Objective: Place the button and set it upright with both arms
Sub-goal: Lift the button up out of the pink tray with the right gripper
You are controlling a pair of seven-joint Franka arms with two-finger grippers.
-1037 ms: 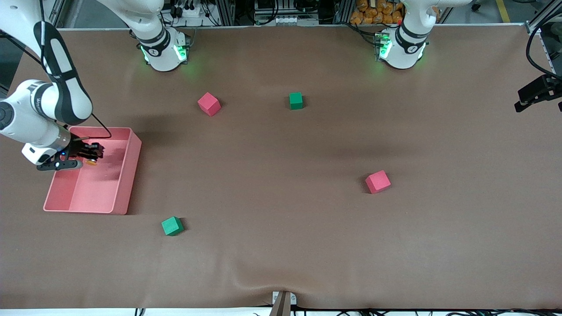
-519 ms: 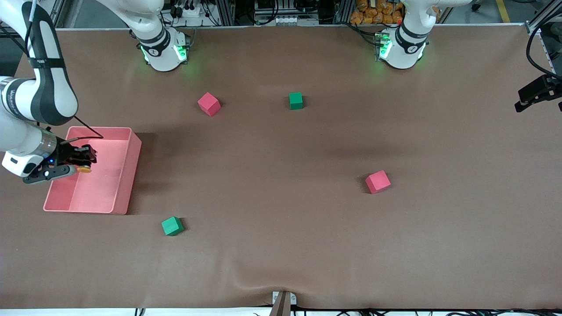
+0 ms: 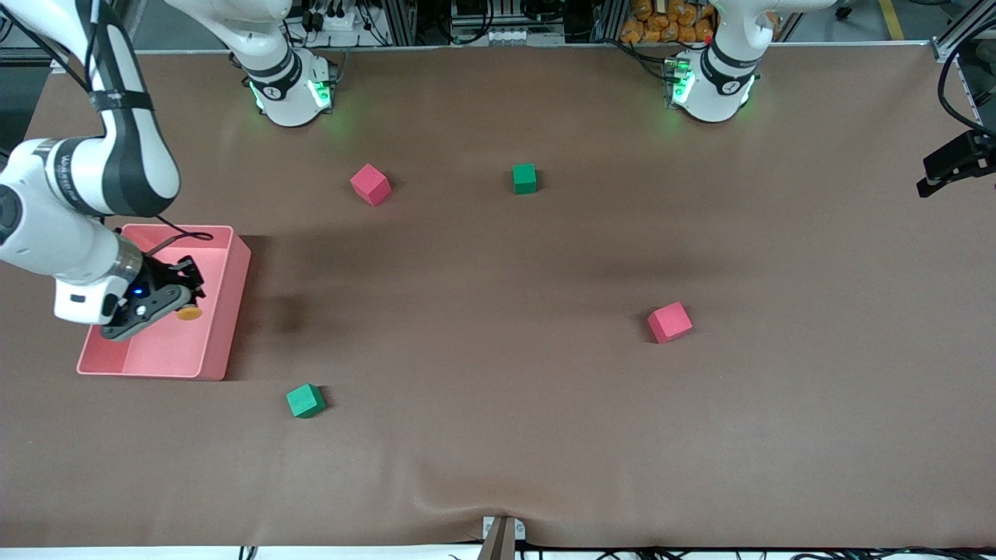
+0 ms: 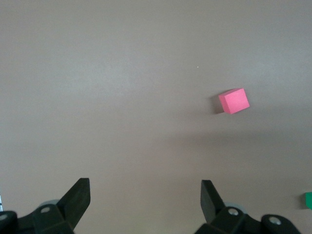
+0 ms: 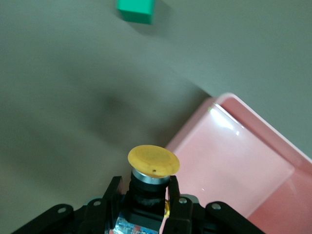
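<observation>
The right gripper (image 3: 177, 299) hangs over the pink plastic bin (image 3: 222, 342) at the right arm's end of the table, its two black fingers (image 5: 173, 187) clamped on the short black body of the small push-button with the round orange cap (image 5: 153, 161). The cap juts out past the fingertips and, in the front view, shows as an orange disc (image 3: 188, 314) just below the gripper, above the bin's floor. In the right wrist view the bin's pale pink floor and rim (image 5: 253, 146) lie just beside the held button, and a green foam cube (image 5: 136, 10) sits on the brown table cover (image 5: 63, 87) well apart from it. In the front view that green cube (image 3: 305, 400) lies near the bin's corner, nearer to the front camera than the gripper.

The left gripper (image 4: 145, 200) waits with its fingers spread wide and nothing between them, high over bare cover at the left arm's end. Beneath it a pink foam cube (image 4: 234, 101) rests on the cover, seen in the front view (image 3: 669, 322) too. Another pink cube (image 3: 370, 184) and another green cube (image 3: 524, 178) lie close to the arms' bases.
</observation>
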